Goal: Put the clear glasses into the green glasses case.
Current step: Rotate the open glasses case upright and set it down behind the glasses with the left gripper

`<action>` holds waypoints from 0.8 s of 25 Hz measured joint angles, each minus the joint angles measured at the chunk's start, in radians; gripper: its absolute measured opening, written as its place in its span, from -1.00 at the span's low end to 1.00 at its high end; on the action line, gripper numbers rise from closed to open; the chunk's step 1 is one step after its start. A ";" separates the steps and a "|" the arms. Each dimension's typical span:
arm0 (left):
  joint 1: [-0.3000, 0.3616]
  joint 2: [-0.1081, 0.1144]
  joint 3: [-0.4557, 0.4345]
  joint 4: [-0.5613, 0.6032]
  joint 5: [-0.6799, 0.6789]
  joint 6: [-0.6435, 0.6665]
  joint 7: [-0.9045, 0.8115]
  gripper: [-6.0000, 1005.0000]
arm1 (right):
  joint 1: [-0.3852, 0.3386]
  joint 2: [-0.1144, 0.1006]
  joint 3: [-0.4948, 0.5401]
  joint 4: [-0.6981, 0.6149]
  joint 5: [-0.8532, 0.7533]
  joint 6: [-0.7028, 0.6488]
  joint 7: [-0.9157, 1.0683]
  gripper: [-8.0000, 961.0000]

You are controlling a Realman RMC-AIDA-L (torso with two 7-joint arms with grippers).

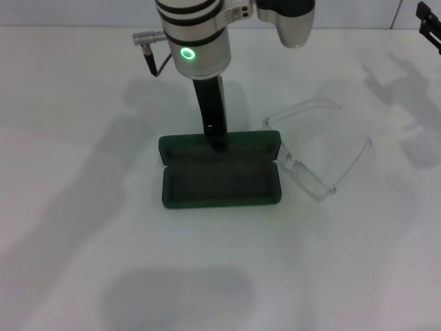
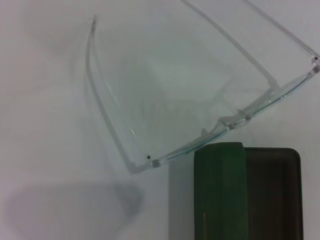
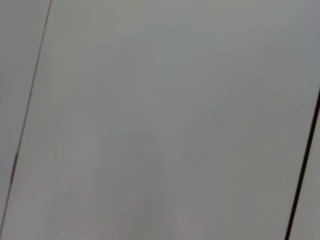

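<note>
The green glasses case (image 1: 220, 185) lies open in the middle of the white table, its dark lining facing up and its lid (image 1: 220, 148) folded back on the far side. My left gripper (image 1: 215, 134) comes down from above onto that lid's far edge. The clear glasses (image 1: 303, 176) lie on the table just right of the case with both arms unfolded, the frame front close to the case's right end. In the left wrist view the glasses (image 2: 235, 120) sit beside the case (image 2: 220, 195). My right gripper (image 1: 428, 27) hangs at the far right edge, away from both.
The white table (image 1: 103, 241) spreads out around the case, with arm shadows across it. A grey connector with a black cable (image 1: 148, 41) juts from the left arm. The right wrist view shows only a pale surface with thin dark lines.
</note>
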 joint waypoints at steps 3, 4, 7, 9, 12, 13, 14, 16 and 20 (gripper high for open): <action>-0.004 0.001 -0.001 0.025 0.002 -0.019 -0.020 -0.56 | -0.003 -0.001 0.000 0.000 0.000 -0.001 0.000 0.32; -0.005 0.001 -0.001 0.033 0.002 -0.026 -0.025 -0.56 | -0.005 -0.001 0.000 -0.001 0.000 -0.002 0.000 0.32; -0.006 0.000 -0.001 0.056 0.002 -0.052 -0.043 -0.56 | -0.008 -0.001 0.000 -0.002 0.000 -0.009 0.000 0.32; -0.006 0.000 -0.002 0.063 0.000 -0.063 -0.051 -0.56 | -0.010 -0.003 0.000 -0.002 0.000 -0.012 0.000 0.32; -0.006 0.000 -0.002 0.079 -0.002 -0.079 -0.064 -0.57 | -0.012 -0.004 0.000 -0.002 0.000 -0.013 0.000 0.32; -0.006 0.000 -0.002 0.085 -0.001 -0.084 -0.070 -0.57 | -0.012 -0.004 0.000 -0.002 0.000 -0.013 0.000 0.32; -0.006 0.000 -0.002 0.089 0.000 -0.088 -0.074 -0.58 | -0.013 -0.004 0.000 -0.002 0.000 -0.014 0.000 0.32; -0.006 0.000 -0.002 0.094 0.001 -0.091 -0.079 -0.58 | -0.014 -0.004 0.002 -0.002 0.000 -0.017 0.000 0.32; -0.007 0.000 -0.002 0.103 0.009 -0.089 -0.097 -0.59 | -0.020 -0.004 0.004 -0.003 0.000 -0.025 0.000 0.32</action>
